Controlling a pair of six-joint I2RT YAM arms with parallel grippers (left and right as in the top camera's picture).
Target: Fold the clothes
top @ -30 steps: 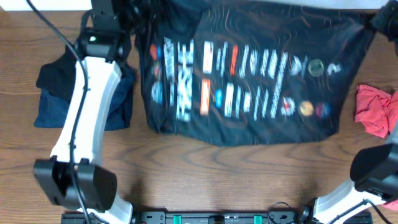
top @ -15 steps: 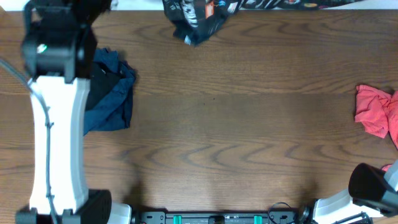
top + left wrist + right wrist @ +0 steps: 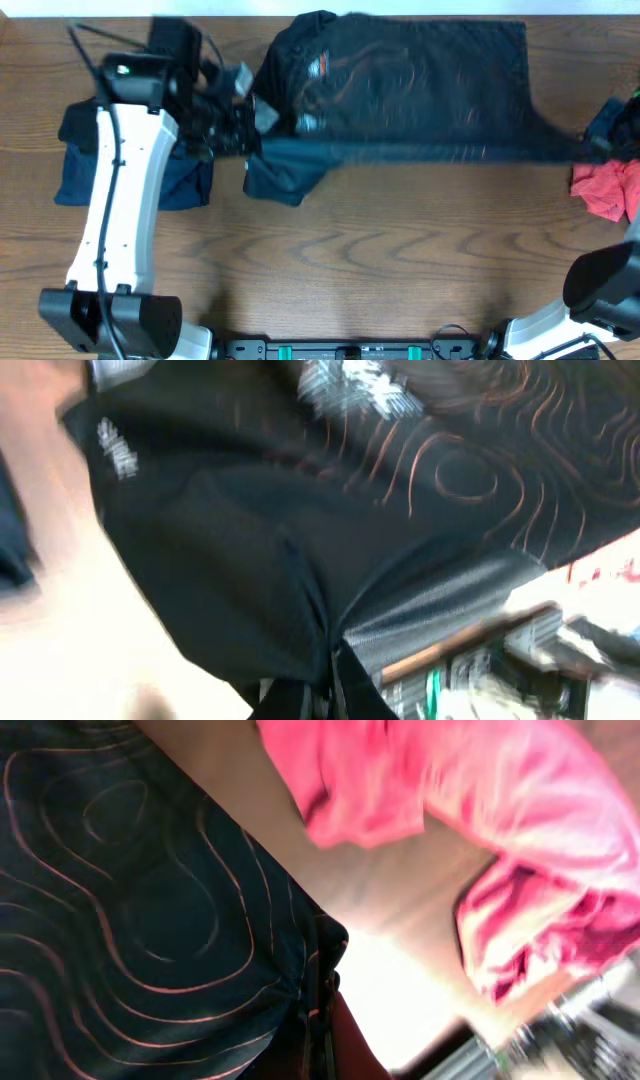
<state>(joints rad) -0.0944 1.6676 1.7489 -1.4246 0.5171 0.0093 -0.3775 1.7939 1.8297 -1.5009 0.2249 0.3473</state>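
While both arms stretch it between them, the black jersey (image 3: 400, 95) with orange contour lines lies across the upper middle of the overhead frame, its near edge pulled into a taut, blurred line. The left pincer (image 3: 250, 135) is clamped on the jersey's left end, and the right pincer (image 3: 608, 130), at the right edge of the frame, is clamped on the other end. Each wrist view shows cloth gathered into a pinch at the bottom centre. A dark blue garment (image 3: 75, 170) sits at the left, and a pink garment (image 3: 600, 185) sits just below the right pincer, on the brown desk (image 3: 380, 260).

The thin fabric looks likely to slip from a pincer under this tension. The sagging lower-left corner could set a crooked fold, and the right pincer might snag the pink garment.

Half a second ago the jersey was bunched at the top edge, with the middle of the desk bare. Now it is spread again, with most of its lettering hidden.
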